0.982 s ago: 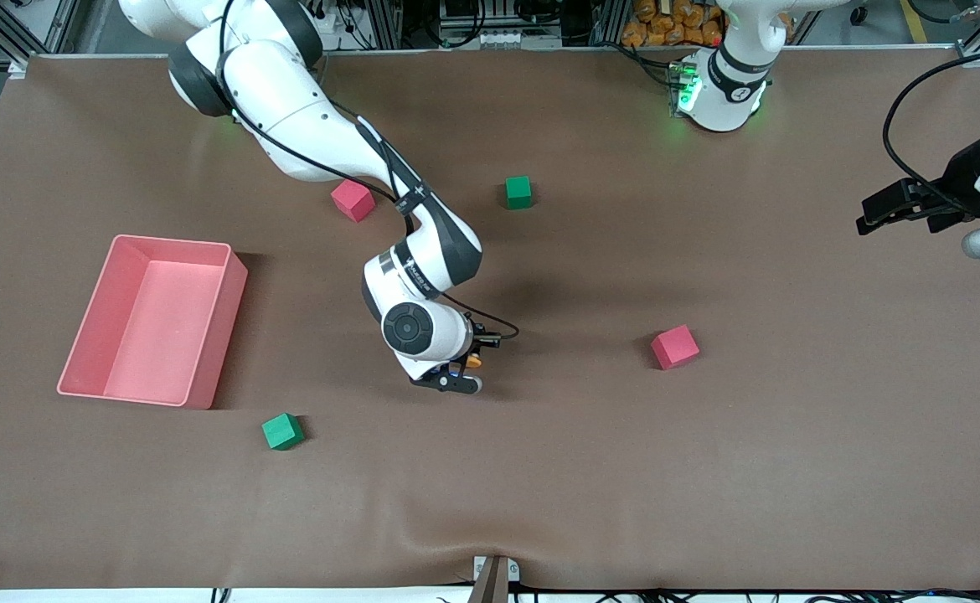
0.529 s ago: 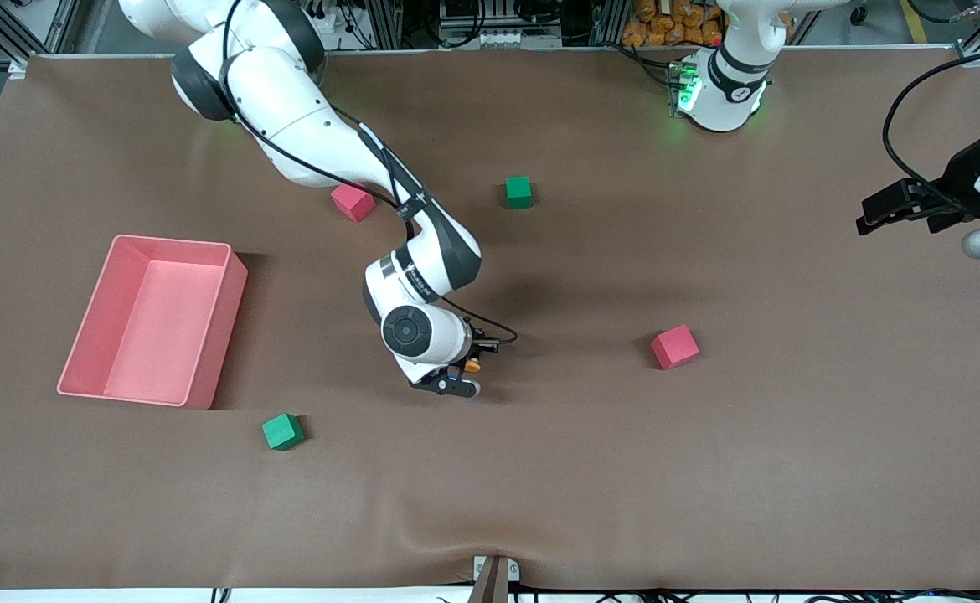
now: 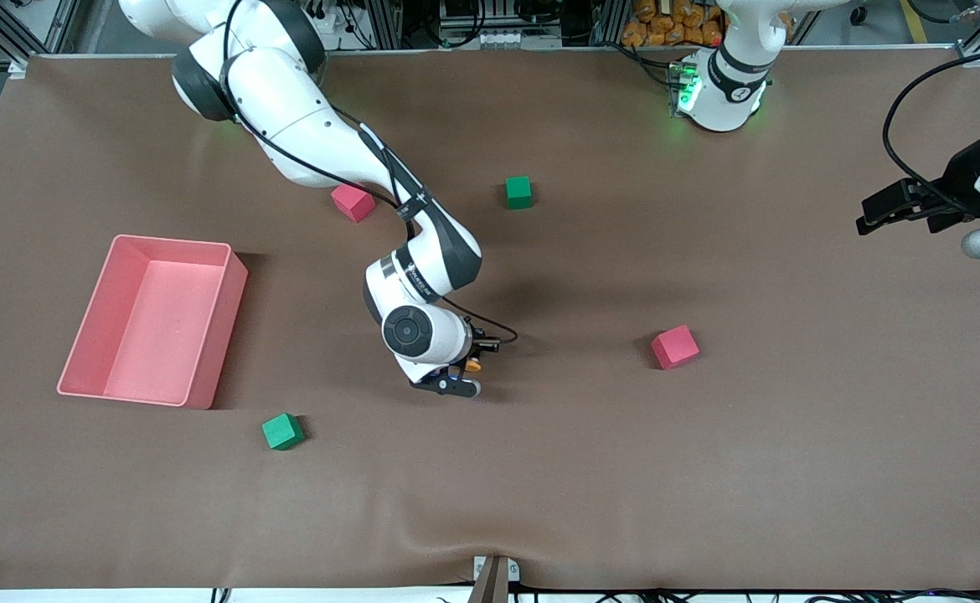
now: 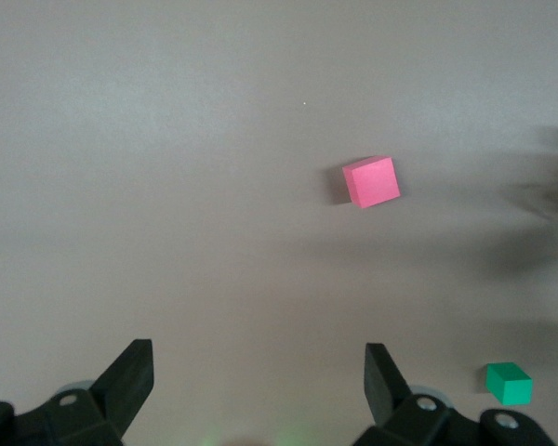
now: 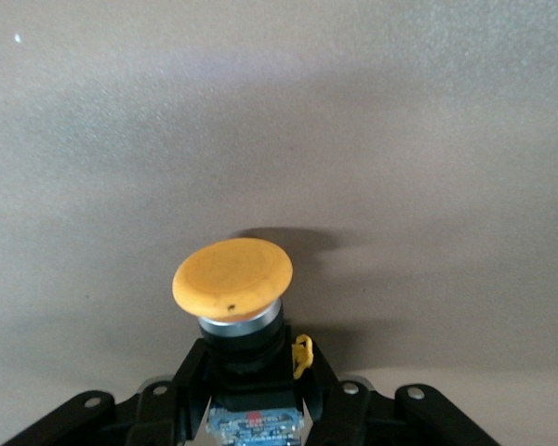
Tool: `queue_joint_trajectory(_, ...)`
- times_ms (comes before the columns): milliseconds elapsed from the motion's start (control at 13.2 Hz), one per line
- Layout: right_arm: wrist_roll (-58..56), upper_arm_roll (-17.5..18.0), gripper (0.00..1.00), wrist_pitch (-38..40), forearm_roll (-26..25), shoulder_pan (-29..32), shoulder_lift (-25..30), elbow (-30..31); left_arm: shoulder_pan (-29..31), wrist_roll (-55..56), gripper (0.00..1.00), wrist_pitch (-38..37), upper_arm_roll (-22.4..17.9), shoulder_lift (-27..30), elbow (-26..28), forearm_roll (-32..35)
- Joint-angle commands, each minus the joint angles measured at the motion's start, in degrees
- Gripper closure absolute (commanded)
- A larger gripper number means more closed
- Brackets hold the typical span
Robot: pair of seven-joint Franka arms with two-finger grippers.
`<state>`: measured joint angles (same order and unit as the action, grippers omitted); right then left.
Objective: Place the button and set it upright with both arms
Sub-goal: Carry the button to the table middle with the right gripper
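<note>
Gripping the button by its black body, right gripper fingers are clenched on it low over mid bench. Left gripper waits w/ fingers spread wide, up over the left arm's end of bench.

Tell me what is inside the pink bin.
Nothing shows inside the pink bin: its floor is bare. No cube lies in it, and the button is in the right hand, over the table.
</note>
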<state>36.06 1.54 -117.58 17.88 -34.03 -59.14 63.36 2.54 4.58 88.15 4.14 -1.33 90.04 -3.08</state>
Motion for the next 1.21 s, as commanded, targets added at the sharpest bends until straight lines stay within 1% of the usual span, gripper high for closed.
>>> queue_joint_trajectory(0,1.03,-0.05,1.0,3.84,1.28,-0.42,-1.07,-2.63,-0.17,-0.28,0.0,-1.14,-0.01,-0.51,-1.36,0.09)
queue_joint_trajectory(378,2.61,-0.05,0.99,5.0,1.28,-2.79,0.25,-1.93,-0.17,-0.28,0.0,-1.14,-0.01,-0.51,-1.19,0.09)
queue_joint_trajectory(529,2.88,-0.05,0.99,5.08,1.2,-2.79,0.34,-1.84,-0.17,-0.28,0.0,-1.14,0.08,-0.78,-1.27,0.09)
queue_joint_trajectory(982,3.05,-0.05,0.98,5.08,1.19,-2.79,1.57,1.67,-0.78,-0.19,0.0,-1.14,-0.01,-0.86,-1.19,0.09)
queue_joint_trajectory(1133,2.97,-0.05,0.96,5.0,1.19,-2.71,2.19,2.64,-0.87,-0.19,0.0,-1.22,-0.01,-0.86,-1.19,0.09)
